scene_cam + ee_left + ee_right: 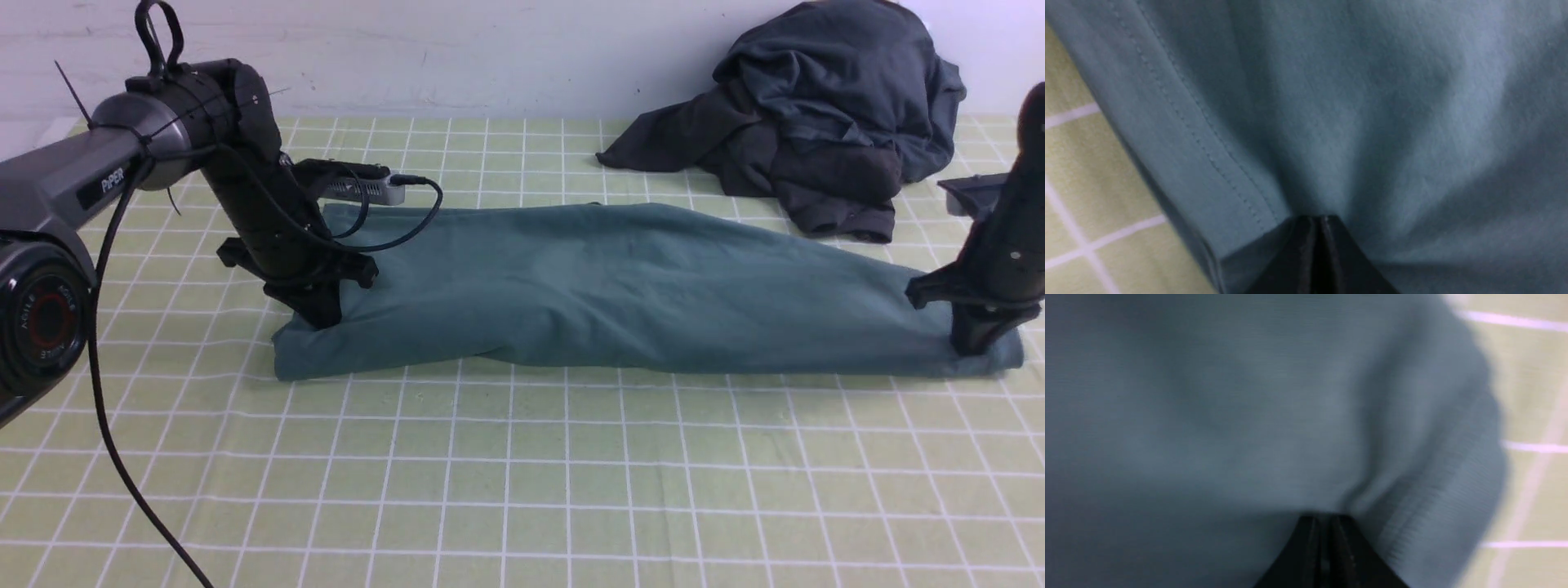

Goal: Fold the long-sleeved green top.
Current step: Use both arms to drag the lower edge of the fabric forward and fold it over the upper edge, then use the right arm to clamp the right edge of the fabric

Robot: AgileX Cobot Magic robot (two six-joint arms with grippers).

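Shirt (620, 294): matt cloth. Dark garments (816, 98): matt, wrinkled cloth.

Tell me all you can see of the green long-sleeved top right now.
The green long-sleeved top is plain teal-green, soft-looking woven or knit cloth, stretched wide across the gridded surface in a long, rumpled band. A stitched double seam runs beside one edge in the left wrist view. No collar or logo shows. The left gripper is shut and only presses against cloth near the left end; the right gripper's fingertips press into cloth near the right end, their grip unclear.
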